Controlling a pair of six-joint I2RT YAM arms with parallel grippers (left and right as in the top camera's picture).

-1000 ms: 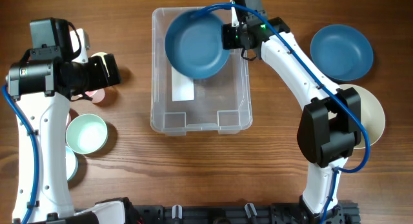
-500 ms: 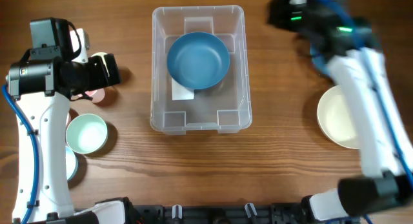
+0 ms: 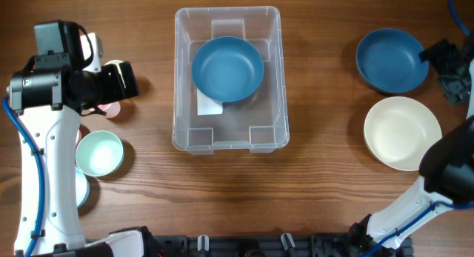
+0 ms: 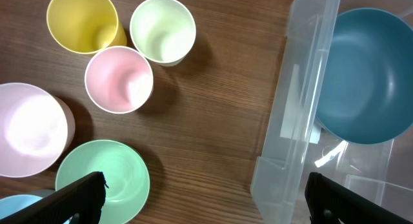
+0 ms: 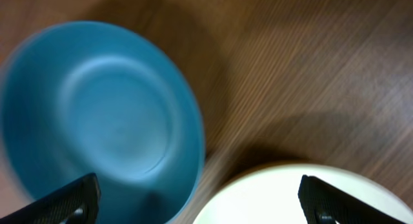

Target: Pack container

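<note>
Wooden table (image 3: 318, 183); container (image 3: 229, 135) holds a blue bowl (image 3: 227, 68)

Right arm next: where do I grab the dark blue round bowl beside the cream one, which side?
I'd pinch the rim of the dark blue round bowl from above, one finger inside, one outside: it sits upright. Take the right edge, nearest the right gripper, clear of the cream bowl.

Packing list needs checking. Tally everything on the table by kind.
Bowls: 6: packed blue bowl, loose blue bowl, cream bowl, mint bowl, pale pink bowl, light blue bowl
Cups: 3: yellow cup, pale green cup, pink cup
Container: 1
Total: 10
</note>
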